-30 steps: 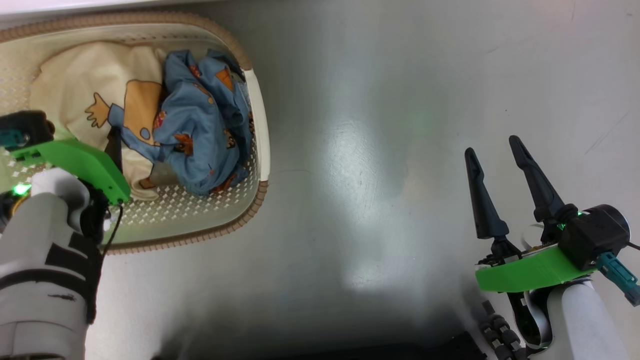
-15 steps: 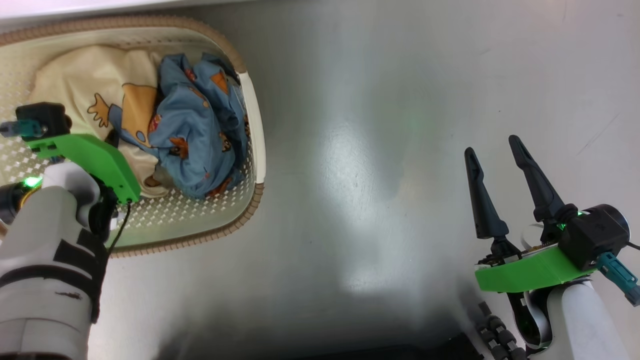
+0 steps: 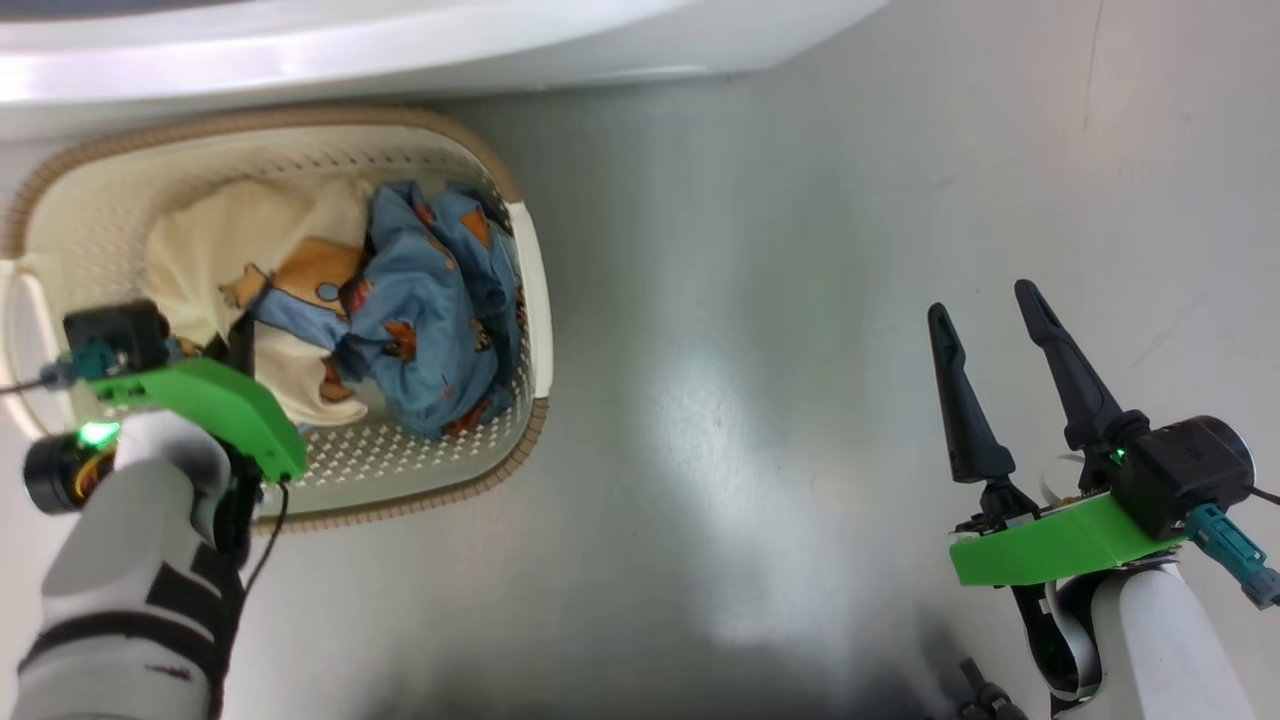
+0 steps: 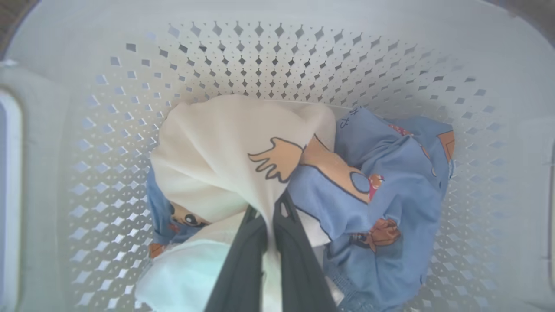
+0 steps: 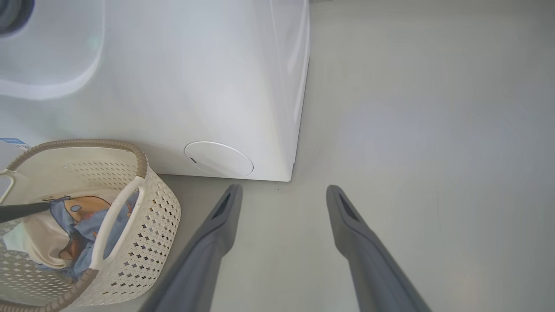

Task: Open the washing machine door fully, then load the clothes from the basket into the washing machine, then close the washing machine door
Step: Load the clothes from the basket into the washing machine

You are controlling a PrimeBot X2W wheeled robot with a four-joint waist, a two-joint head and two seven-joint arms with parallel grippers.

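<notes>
Your left gripper [image 4: 268, 211] has its jaws pinched shut on a cream fold of the clothes [image 4: 225, 147], all lying in the basket [image 3: 531, 290] beside the washing machine [image 5: 173, 86]. Your right gripper [image 3: 980, 300] hangs empty, jaws wide apart. Loading looks barely begun: every garment has yet to reach the machine.

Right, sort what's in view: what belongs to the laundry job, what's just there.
In the job: clothes, pinched in the shut left pincer; basket; washing machine.
Not in it: open right pincer above the floor; round filter cap.

Left claw [image 4: 269, 209] has pinched shut on the clothes [image 4: 217, 147], bunching them.
</notes>
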